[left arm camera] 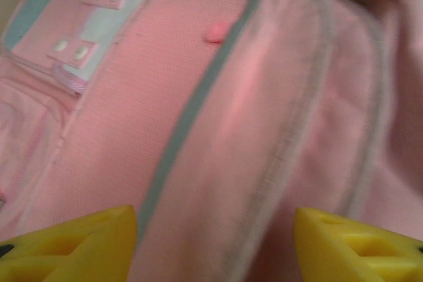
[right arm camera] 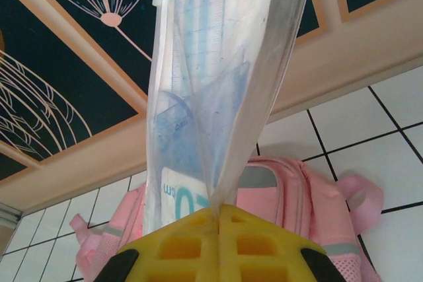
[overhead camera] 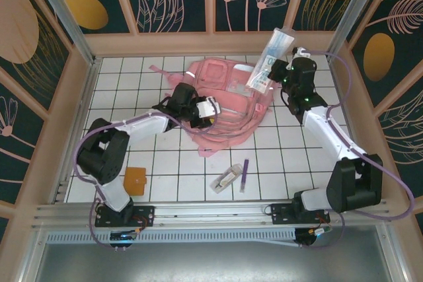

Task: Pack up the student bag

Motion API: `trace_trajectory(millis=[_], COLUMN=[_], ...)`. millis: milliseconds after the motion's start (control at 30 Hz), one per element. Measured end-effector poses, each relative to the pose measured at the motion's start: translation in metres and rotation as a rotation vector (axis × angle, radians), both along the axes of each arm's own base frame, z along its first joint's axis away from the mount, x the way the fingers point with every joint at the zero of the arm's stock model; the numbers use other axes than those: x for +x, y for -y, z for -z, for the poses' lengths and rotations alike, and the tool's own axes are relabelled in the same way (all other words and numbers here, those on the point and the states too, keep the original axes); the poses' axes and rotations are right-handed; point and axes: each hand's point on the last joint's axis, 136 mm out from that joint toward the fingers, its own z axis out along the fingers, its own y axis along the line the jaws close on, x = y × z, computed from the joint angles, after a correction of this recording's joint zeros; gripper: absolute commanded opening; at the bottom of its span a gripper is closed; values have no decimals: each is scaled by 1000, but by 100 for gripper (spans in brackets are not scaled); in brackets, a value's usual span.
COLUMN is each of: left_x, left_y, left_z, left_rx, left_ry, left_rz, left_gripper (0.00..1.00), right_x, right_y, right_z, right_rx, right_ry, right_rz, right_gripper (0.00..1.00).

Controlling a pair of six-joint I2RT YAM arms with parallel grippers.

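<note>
Okay, we have the left gripper spread, its yellow fingers wide apart with nothing between them, hovering close over the student bag. Ahead of it we see pink fabric panels, a grey-green trim stripe running away from the gripper, and a small pink tab further on. Whether the fingertips touch the fabric, we cannot tell. We judge it sits there to catch a flap or edge and hold the bag's mouth wide, since the soft bag lies slumped on the tabletop and won't gape by itself.

The right gripper is pressed together on one long side edge of a clear plastic pouch, which stands up from the fingers, slightly twisted. Inside is what looks like blue rulers and a printed card. The bag is below and just beyond this gripper, so we read the pouch as held high over it and gripped by its long side edge so it can go in. It's limp plastic and may flop or snag on the opening.

Well back from both grippers, toward the arm bases, lie a purple pen, a small packaged item just beside it, and an orange block near the left arm's base. None are packed yet, so we judge the task to be early.
</note>
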Motion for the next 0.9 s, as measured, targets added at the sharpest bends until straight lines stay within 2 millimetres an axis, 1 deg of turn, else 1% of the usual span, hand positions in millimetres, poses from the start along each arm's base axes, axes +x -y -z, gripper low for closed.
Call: trace_trajectory(millis=[33, 67, 167, 200, 233, 267, 333, 367, 433, 467, 500, 533, 600, 667, 700, 767, 833, 900], left_x=[5, 9, 23, 27, 33, 40, 54, 60, 70, 74, 78, 82, 89, 92, 92, 92, 91, 89], left_y=[2, 2, 6, 8, 10, 13, 16, 19, 20, 19, 18, 18, 18, 19, 20, 26, 35, 46], left_z=[3, 9, 27, 30, 28, 22, -1, -17, -48, -63, -81, -94, -119, -135, -139, -144, -145, -142], left_rx=[5, 17, 62, 75, 80, 73, 24, -10, -79, -113, -153, -185, -253, -305, -327, -363, -403, -444], left_ry=[5, 8, -20, -37, -39, -40, -39, -32, -15, -10, -6, -5, -15, -42, -66, -118, -180, -257], left_rz=[-12, -29, -99, -120, -142, -168, -233, -261, -315, -349, -389, -418, -471, -508, -519, -513, -493, -473], left_gripper=[55, 47, 10, 4, 0, 0, 0, 0, 0, 0, 0, 0, 0, 0, 0, 0, 0, 0], right_x=[-1, -2, -5, -7, -8, -11, -16, -20, -30, -37, -45, -54, -70, -82, -88, -90, -87, -80], right_y=[0, 0, 2, 3, 6, 10, 25, 35, 52, 58, 59, 56, 40, 19, 6, -21, -51, -78], right_z=[-1, -3, -8, -9, -9, -7, 0, 6, 23, 36, 50, 63, 85, 98, 103, 110, 120, 133], right_rx=[1, 4, 6, 8, 14, 34, 111, 169, 291, 353, 409, 456, 542, 616, 652, 702, 718, 718], right_ry=[3, 7, 13, 10, 3, -12, -73, -117, -212, -274, -340, -403, -525, -611, -654, -716, -771, -826], right_rz=[-2, -7, -16, -18, -15, -6, 34, 62, 122, 154, 175, 184, 152, 73, 12, -105, -214, -283], right_gripper=[0, 0, 0, 0, 0, 0, 0, 0, 0, 0, 0, 0, 0, 0, 0, 0, 0, 0])
